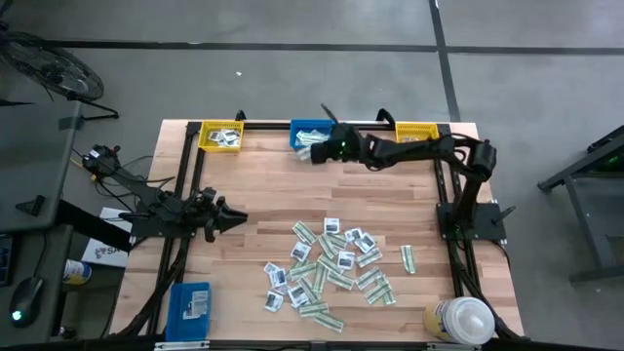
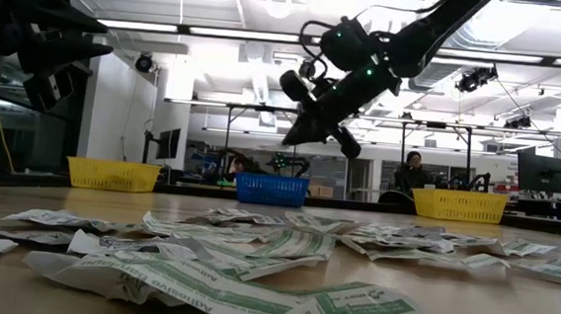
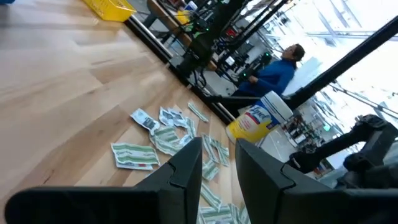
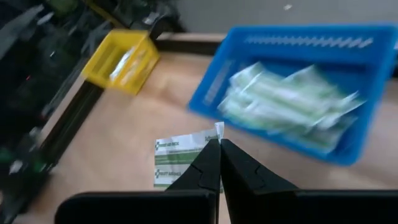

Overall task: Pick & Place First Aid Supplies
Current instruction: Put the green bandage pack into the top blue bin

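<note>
While beside blue plastic bin [image 4: 298, 93]:
Right gripper [image 4: 219, 151]: pinched tight on green-and-white paper packet [image 4: 180, 160].
Left gripper [image 3: 217, 163]: part open, empty.

Green-and-white striped packet [image 4: 180, 158], blue bin [image 4: 292, 93]

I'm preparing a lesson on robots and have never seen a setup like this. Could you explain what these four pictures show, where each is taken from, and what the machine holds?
Two dark robot arms work at a wooden table. One picture looks straight down, one looks level across the tabletop, and two come from cameras on the arms' wrists.

A heap of paper packets lies on the table, with yellow bins and a blue bin along the far edge and a white-capped bottle at a near corner.

The right gripper is shut on a green-and-white strip, near the blue bin that already holds similar strips. The left gripper waits over bare wood at the left, fingers apart, holding nothing.
</note>
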